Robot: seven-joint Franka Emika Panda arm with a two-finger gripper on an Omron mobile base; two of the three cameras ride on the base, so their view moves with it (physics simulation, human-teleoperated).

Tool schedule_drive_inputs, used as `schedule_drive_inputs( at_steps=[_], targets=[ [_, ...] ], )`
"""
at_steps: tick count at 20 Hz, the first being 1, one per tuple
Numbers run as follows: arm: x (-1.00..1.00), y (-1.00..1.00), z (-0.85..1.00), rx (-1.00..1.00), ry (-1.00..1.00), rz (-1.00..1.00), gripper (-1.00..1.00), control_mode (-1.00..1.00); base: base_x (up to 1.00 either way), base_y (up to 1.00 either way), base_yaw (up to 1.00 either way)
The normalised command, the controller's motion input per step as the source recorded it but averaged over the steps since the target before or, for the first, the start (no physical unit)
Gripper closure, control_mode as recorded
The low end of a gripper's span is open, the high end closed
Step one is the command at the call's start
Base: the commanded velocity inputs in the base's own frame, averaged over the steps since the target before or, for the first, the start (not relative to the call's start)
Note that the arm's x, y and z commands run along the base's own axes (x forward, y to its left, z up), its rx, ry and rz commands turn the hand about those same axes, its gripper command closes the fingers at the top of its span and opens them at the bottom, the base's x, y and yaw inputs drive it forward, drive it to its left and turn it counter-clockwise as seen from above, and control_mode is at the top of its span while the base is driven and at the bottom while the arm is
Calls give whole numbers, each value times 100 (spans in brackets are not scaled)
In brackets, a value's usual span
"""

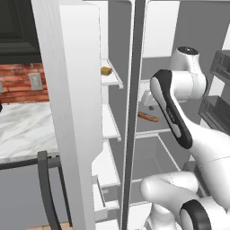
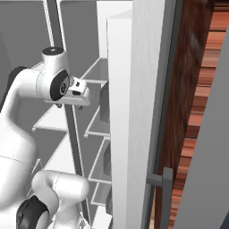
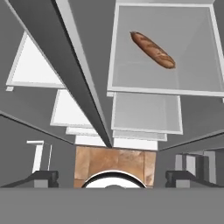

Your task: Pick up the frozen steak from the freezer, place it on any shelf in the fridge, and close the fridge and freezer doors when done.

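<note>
A small tan-brown block, possibly the frozen steak, lies on an upper shelf of the freezer compartment, left of the centre divider. My gripper is open and holds nothing, its fingertips spread wide. It hangs in front of the fridge compartment just right of the divider, looking down over the shelves. From the right base view the gripper sits level with an upper shelf. Both doors stand open: the freezer door on the left, the fridge door on the right.
A long brown loaf-like item lies on a fridge shelf below the hand, also seen as the loaf. Door bins line the fridge door. A marble counter lies left of the freezer door.
</note>
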Motion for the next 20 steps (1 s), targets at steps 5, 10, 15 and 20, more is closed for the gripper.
schedule_drive_inputs(
  at_steps=[5,10,15,20],
  targets=[
    [-48,-8,0,0,-5,0,-100,-100,0,0,0],
    [-56,-2,-3,0,-13,0,-100,-100,0,0,0],
    [-39,0,-7,1,-10,0,-100,-100,0,0,0],
    [-7,20,0,0,-6,0,-100,-100,0,0,0]
  ],
)
